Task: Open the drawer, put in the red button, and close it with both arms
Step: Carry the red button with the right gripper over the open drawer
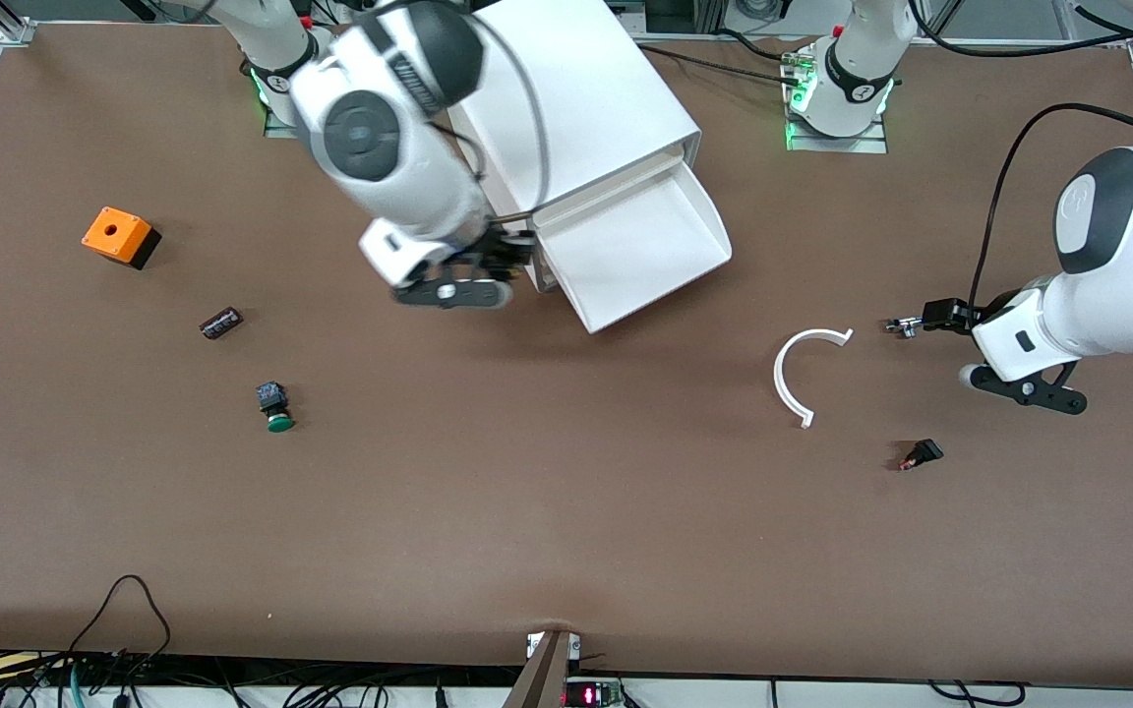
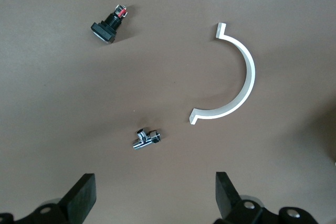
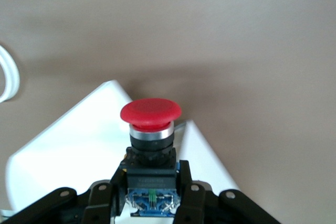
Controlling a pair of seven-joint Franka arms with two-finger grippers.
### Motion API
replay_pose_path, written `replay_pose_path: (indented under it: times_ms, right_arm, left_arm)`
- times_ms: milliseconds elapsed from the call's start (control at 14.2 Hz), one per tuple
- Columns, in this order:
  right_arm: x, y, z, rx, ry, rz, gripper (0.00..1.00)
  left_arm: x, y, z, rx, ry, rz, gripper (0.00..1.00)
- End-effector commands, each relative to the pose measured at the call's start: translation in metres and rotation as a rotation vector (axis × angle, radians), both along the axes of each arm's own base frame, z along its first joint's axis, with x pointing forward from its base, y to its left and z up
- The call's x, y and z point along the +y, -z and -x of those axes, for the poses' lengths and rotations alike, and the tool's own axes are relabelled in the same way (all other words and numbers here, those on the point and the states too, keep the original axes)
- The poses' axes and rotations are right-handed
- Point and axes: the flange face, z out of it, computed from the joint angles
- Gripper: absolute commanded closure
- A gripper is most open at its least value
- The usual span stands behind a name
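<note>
The drawer (image 1: 637,246) stands pulled out of the white cabinet (image 1: 576,98), its tray bare. My right gripper (image 1: 510,259) is at the drawer's corner toward the right arm's end and is shut on the red button. In the right wrist view the red button (image 3: 151,111) sits upright between the fingers of the right gripper (image 3: 150,174), cap over the drawer's white rim (image 3: 73,145). The hand hides the button in the front view. My left gripper (image 1: 942,315) is open and empty, high over the table beside a small chrome fitting (image 2: 147,139); it shows in its wrist view (image 2: 155,198).
A white arc piece (image 1: 803,379) (image 2: 236,77) and a black switch with red tip (image 1: 921,454) (image 2: 108,24) lie near the left gripper. A green-capped button (image 1: 275,405), a dark cylinder (image 1: 220,322) and an orange box (image 1: 118,236) lie toward the right arm's end.
</note>
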Motion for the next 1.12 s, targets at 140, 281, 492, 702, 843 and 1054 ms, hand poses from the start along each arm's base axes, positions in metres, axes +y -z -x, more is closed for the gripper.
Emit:
replay_pose_path:
  times_ms: [140, 281, 492, 702, 843, 1054]
  right_arm:
    - [0.09, 0.015, 0.016, -0.043, 0.122, -0.019, 1.0]
    - [0.114, 0.032, 0.036, -0.067, 0.144, 0.019, 1.0]
    - [0.135, 0.06, 0.061, -0.044, 0.176, 0.072, 1.0]
    - [0.141, 0.079, 0.068, -0.032, 0.224, 0.109, 1.0]
    - [0.141, 0.09, 0.07, -0.017, 0.229, 0.124, 1.0]
    - [0.139, 0.106, 0.077, 0.004, 0.275, 0.163, 0.92]
  left_arm:
    - [-0.001, -0.005, -0.003, 0.005, 0.002, 0.004, 0.0]
    - [0.0, -0.005, -0.002, 0.006, 0.002, 0.004, 0.0]
    - [0.0, -0.005, -0.003, 0.006, 0.002, 0.004, 0.0]
    - [0.001, -0.005, -0.003, 0.007, 0.002, 0.004, 0.0]
    - [0.001, -0.005, -0.003, 0.007, 0.002, 0.004, 0.0]
    - [-0.004, -0.006, -0.003, 0.003, 0.008, 0.005, 0.0]
